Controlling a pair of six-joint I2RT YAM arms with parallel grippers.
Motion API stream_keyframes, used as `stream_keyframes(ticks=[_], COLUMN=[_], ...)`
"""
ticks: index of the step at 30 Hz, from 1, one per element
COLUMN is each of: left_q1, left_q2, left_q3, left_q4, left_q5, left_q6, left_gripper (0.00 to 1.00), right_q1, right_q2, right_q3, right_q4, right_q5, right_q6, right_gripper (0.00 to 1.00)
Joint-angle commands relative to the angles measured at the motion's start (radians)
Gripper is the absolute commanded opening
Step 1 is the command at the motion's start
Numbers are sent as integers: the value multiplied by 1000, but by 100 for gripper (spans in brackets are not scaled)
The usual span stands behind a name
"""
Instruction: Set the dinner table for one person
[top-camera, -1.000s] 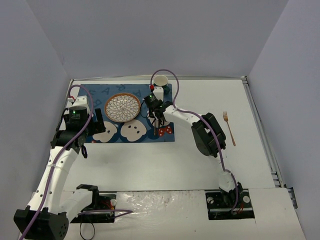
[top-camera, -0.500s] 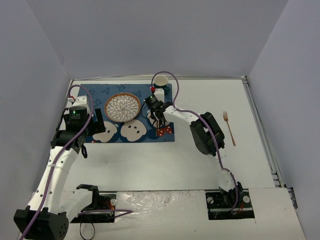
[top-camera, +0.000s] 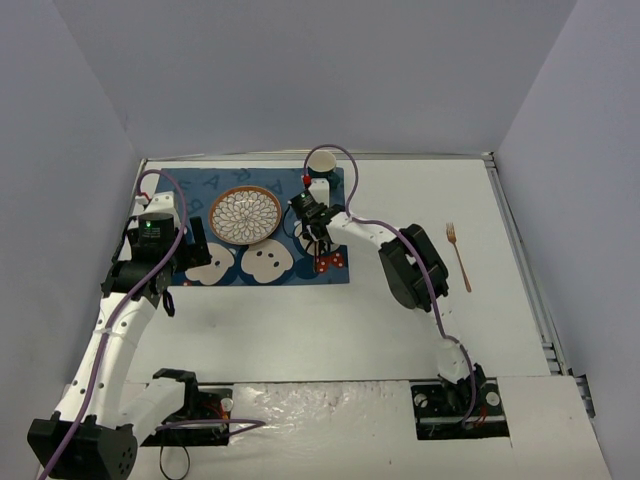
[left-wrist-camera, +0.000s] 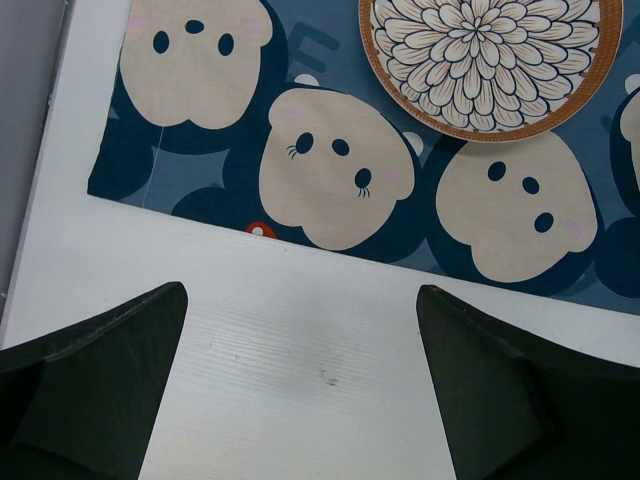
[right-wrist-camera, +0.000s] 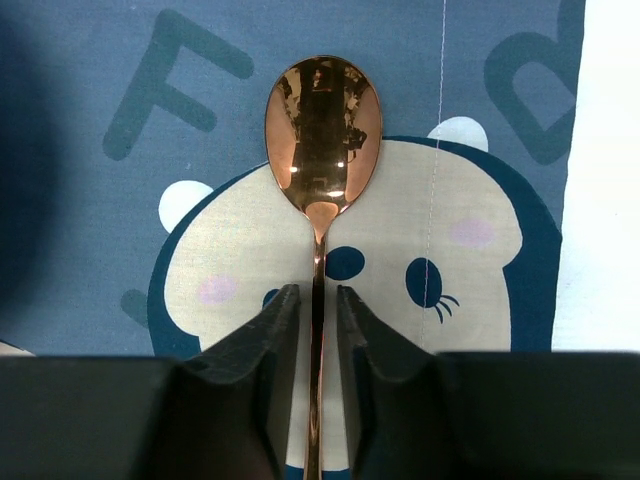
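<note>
Right pincer (right-wrist-camera: 319, 292) has sunk a little over the placemat (right-wrist-camera: 120, 150) | fingers (right-wrist-camera: 265, 330) flank the spoon (right-wrist-camera: 322, 140) handle, thin gaps, clamped or not I cannot tell | likely squaring it beside the plate (top-camera: 245, 214) | left pincer (left-wrist-camera: 300, 400) wide open, idle | white table (top-camera: 330, 320) fills mid-frame.

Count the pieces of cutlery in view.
2: a spoon between the fingers of the right tool over the placemat, and a fork on the table, right side. More possibly hidden.
</note>
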Motion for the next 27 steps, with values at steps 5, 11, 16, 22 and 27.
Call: stream_keyframes(ticks=[5, 11, 16, 22, 27], left_q1=[-4, -4, -4, -4, -4], left_q2=[-15, -14, -19, -24, -21], left_q3=[49, 49, 50, 51, 56], left_q4=[24, 23, 24, 22, 17], left_q5=[-19, -18, -17, -18, -14], left_q6=[-9, -9, -9, -7, -11], left_gripper=[97, 97, 97, 97, 97], right_q1=[-7, -31, -137, -371, -593], right_q2=[-51, -183, -366, -564, -639], right_q3=[-9, -65, -204, -452, -569], right_q4=[16, 15, 23, 38, 49], right_q5=[40, 43, -21, -120, -166], right_q6=[3, -54, -149, -292, -368], right_gripper=[24, 40, 60, 66, 63])
